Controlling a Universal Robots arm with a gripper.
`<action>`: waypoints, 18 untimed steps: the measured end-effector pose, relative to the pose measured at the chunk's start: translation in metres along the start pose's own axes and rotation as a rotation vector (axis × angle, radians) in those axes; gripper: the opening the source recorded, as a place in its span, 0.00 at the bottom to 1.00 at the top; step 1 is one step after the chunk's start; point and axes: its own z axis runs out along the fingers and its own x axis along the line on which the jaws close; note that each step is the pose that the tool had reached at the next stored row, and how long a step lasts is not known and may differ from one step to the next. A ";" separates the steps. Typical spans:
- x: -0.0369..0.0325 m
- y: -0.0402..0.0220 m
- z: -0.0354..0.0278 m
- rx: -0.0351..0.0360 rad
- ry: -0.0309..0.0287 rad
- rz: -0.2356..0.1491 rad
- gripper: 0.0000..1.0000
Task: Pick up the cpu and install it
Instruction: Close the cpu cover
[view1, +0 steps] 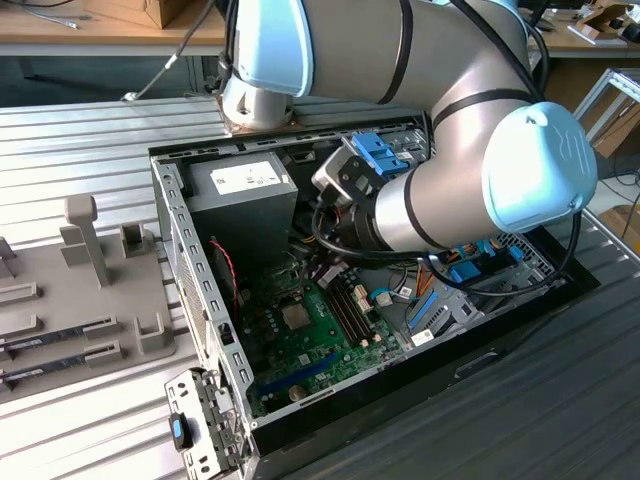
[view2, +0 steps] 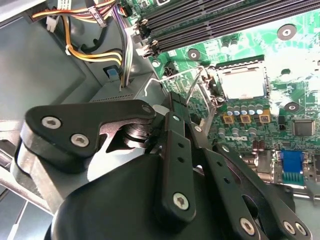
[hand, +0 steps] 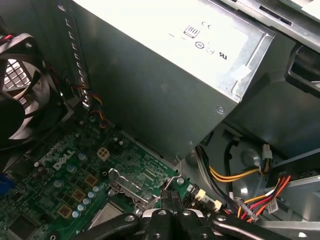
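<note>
The cpu (view2: 243, 83) sits flat in its socket on the green motherboard (view2: 260, 45), silvery top facing up – in the exterior view it (view1: 296, 318) lies near the middle of the board, inside the open computer case (view1: 190, 260). The chip is square, so no long axis; its edges run along the socket frame. The tool (hand: 169, 200) hangs just above and beside the socket, near the grey power supply (hand: 165, 85) – its fingers (hand: 174, 202) are pressed together with nothing between them.

The small square cpu (view2: 243, 83) has a silvery brushed-metal top; the black pincer (view2: 175, 150) looks matt plastic; the grey power-supply box (hand: 165, 75) is dull sheet metal.
</note>
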 end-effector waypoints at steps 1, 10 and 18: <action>0.0007 -0.0008 -0.0005 0.0000 0.0000 0.000 0.11; 0.0031 -0.0036 -0.0030 0.0000 0.0000 0.000 0.11; 0.0043 -0.0050 -0.0046 -0.0002 0.0000 0.000 0.11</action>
